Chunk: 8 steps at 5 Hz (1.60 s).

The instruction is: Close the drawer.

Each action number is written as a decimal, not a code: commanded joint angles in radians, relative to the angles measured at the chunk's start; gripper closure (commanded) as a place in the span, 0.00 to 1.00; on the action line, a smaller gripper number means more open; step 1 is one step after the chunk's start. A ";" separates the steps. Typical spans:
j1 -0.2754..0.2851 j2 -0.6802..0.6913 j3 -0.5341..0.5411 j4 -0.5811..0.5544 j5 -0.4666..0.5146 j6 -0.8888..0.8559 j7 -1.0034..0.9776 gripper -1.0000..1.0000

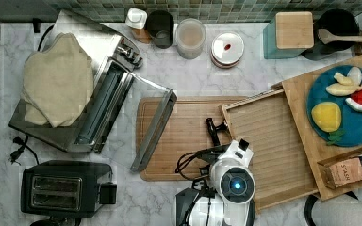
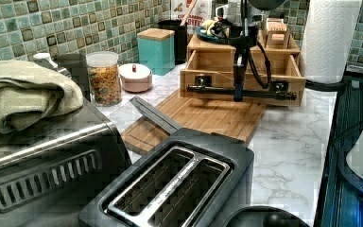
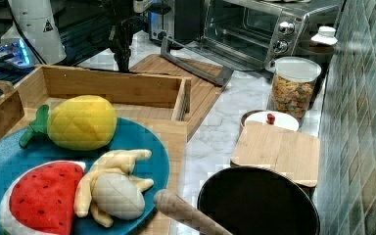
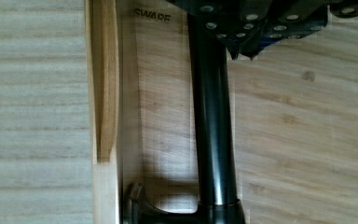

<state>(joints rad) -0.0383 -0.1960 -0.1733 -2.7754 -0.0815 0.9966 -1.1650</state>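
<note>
Black handle bar right up close in wrist view, fingers closed together beside it, not clamped on it. Drawer pulled out over cutting board. Looks like push step; next needs straight shove toward organizer.

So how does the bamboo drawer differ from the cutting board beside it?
The drawer has raised walls around a slatted floor; the cutting board is a flat slab with a groove near its edge. The drawer carries a black bar handle on its front; the cutting board has none. The drawer is pulled out of a bamboo stand, while the cutting board lies on the marble counter. Both are light bamboo.
</note>
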 commanded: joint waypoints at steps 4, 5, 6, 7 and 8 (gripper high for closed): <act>-0.119 0.230 -0.200 0.301 -0.017 -0.056 -0.450 1.00; -0.132 0.324 -0.244 0.441 0.038 -0.099 -0.614 1.00; -0.161 0.334 -0.238 0.485 0.019 -0.144 -0.578 1.00; -0.166 0.283 -0.241 0.435 -0.061 -0.085 -0.428 1.00; -0.143 0.223 -0.270 0.370 -0.099 -0.029 -0.338 1.00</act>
<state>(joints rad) -0.1517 0.1207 -0.3660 -2.3867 -0.1411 0.9233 -1.5889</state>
